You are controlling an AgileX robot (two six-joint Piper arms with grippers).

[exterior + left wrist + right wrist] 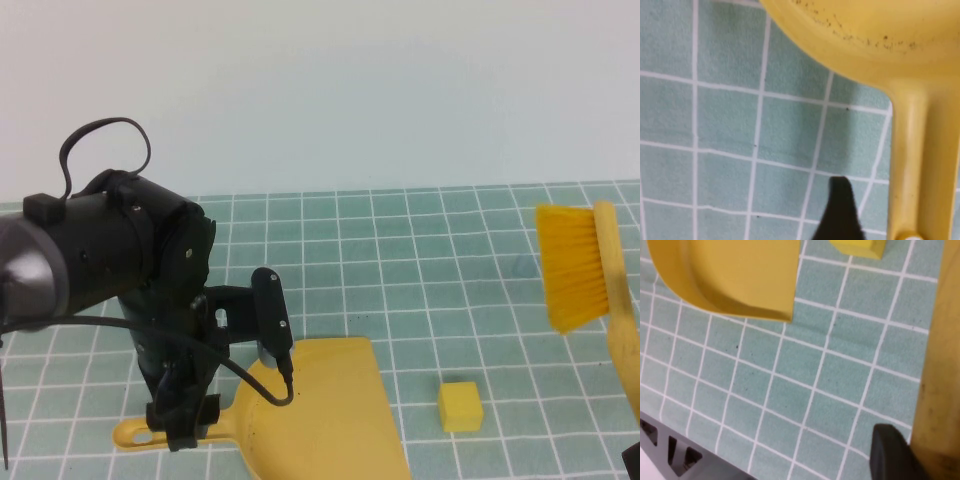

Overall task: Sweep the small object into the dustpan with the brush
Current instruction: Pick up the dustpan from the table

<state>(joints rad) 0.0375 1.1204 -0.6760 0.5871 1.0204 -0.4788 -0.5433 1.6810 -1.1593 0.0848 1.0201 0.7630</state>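
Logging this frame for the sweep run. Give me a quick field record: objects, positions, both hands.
surface: green gridded mat
dustpan: flat on the mat, handle toward the left arm
small object: yellow cube, right of the dustpan, not touching
brush: raised above the mat, bristles pointing left
left hand: above the dustpan handle, open
right hand: shut on the brush handle

The left arm (150, 290) hid the dustpan (330, 410) handle; the brush (585, 270) handle ran off at 5 o'clock.

Smooth plastic dustpan (330, 400), bristly brush (572, 265), matt cloth-like gridded mat (440, 260).
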